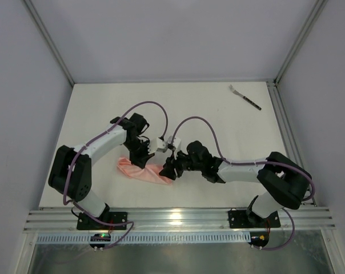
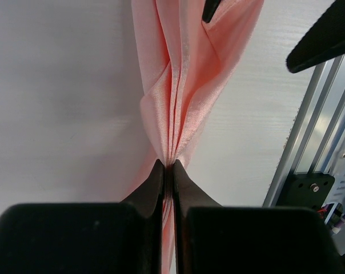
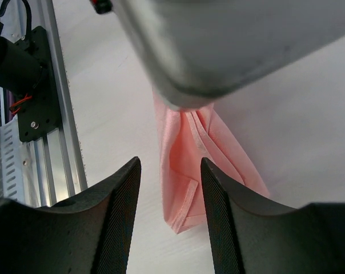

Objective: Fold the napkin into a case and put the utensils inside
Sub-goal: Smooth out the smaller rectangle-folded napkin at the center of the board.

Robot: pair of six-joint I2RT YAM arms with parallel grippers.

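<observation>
The white worktop (image 1: pixel 218 103) lay under everything. The salmon-pink napkin (image 1: pixel 144 170) was held over it, gathered into a narrow, creased strip.

The left arm (image 1: pixel 98 145) reached in over the napkin from its left side, and the right arm (image 1: pixel 247 170) came at it from its right side, so the two met above the cloth. An aluminium rail (image 1: pixel 178 217) ran along the worktop's edge just on the near side of the napkin.

In the left wrist view the napkin (image 2: pixel 184 85) rose in long vertical pleats that converged to one point. There the left gripper (image 2: pixel 168 165) had its jaws pressed together, pinching the bunched folds of the napkin between them. Pink cloth also showed below the pinch, between the fingers (image 2: pixel 149 188).

In the right wrist view the right gripper (image 3: pixel 169 162) stood with its jaws spread. The hemmed end of the napkin (image 3: pixel 187 171) hung from the left gripper's pinch between and beyond them. The left fingertip was clear of the cloth. Whether the right one touched the napkin's edge could not be told.

The fork (image 1: pixel 245 97), with a silvery head and a dark handle, lay on the worktop well apart from the napkin, far behind it and to its right.
</observation>
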